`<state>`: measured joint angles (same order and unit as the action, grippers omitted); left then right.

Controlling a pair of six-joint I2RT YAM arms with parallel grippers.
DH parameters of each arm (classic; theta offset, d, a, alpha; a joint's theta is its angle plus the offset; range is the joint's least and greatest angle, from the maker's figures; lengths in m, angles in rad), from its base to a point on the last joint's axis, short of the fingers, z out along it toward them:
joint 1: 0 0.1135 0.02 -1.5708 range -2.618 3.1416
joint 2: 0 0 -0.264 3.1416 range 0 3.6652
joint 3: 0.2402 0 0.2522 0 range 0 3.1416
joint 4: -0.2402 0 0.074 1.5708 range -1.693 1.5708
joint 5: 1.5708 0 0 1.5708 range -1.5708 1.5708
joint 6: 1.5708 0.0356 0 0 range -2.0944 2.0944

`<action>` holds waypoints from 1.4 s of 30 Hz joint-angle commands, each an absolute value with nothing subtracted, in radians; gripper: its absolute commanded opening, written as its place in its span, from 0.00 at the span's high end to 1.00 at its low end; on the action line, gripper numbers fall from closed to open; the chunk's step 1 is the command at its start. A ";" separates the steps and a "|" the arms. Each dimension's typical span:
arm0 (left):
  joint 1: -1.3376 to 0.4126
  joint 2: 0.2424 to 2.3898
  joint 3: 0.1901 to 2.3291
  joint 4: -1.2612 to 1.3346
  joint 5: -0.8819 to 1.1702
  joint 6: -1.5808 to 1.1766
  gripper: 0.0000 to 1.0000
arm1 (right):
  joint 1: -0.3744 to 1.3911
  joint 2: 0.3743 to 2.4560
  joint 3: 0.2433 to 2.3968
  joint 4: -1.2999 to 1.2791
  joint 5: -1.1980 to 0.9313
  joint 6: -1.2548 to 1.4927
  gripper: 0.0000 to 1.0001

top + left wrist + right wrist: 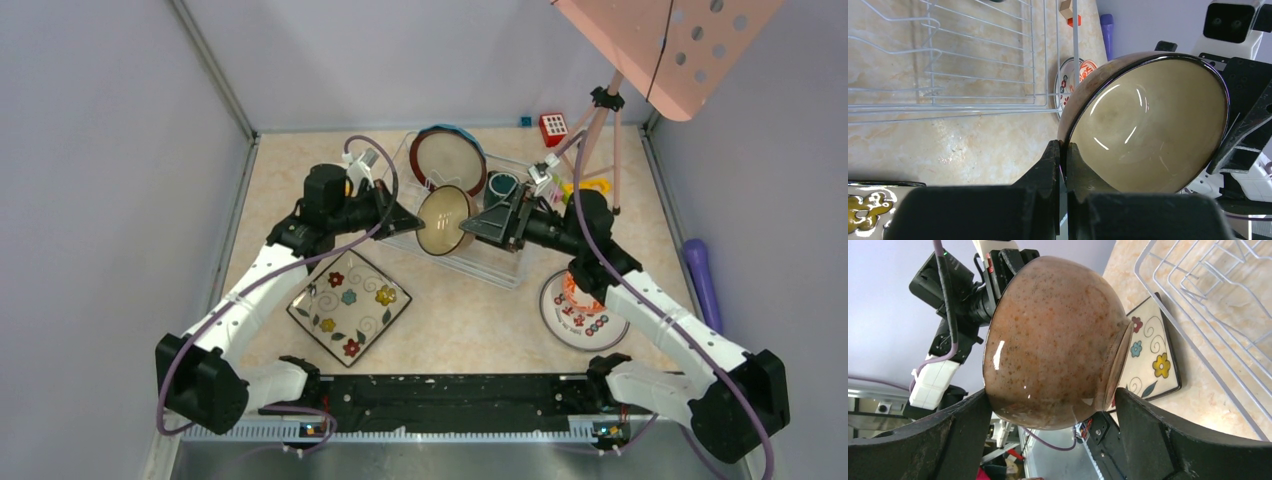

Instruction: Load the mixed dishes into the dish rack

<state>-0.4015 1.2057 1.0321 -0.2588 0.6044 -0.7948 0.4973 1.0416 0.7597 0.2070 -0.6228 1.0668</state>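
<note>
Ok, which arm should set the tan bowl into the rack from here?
Right, probably. The left gripper is shut on the rim of the tan bowl, close to the dish rack. The right gripper already straddles the bowl's body, though a firm grip there is not visible.

Upper right corner has a pink perforated stand (620, 30) on a skinny tripod (598, 130). Just left of the tripod legs sits a red block (553, 128) with white dots, plus a tiny blue block (524, 120) by the back wall. A purple cylinder (703, 280) lies along the right edge. All on a beige marble-look table (450, 320).
</note>
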 commanded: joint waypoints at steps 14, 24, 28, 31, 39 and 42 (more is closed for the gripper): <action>-0.403 1.206 1.081 -0.203 0.656 -0.743 1.00 | 0.515 1.083 0.853 0.143 -0.569 0.988 0.14; -0.402 1.209 1.086 -0.218 0.654 -0.719 1.00 | 0.520 1.126 0.857 0.174 -0.611 0.998 0.56; -0.387 1.202 1.094 -0.275 0.613 -0.686 0.82 | 0.520 1.125 0.878 0.099 -0.554 0.966 0.58; -0.349 1.179 1.077 -0.300 0.596 -0.672 0.57 | 0.514 1.122 0.946 -0.043 -0.474 0.869 0.59; -0.304 1.112 1.055 -0.380 0.540 -0.614 0.42 | 0.508 1.164 1.140 -0.395 -0.214 0.589 0.67; -0.302 1.096 1.057 -0.403 0.516 -0.597 0.42 | 0.508 1.195 1.196 -0.456 -0.174 0.526 0.67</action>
<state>-0.3073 1.1412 1.0336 -0.3820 0.5514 -0.6456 0.5095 1.1858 1.0527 -0.4248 -0.2665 0.6579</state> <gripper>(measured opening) 0.578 0.727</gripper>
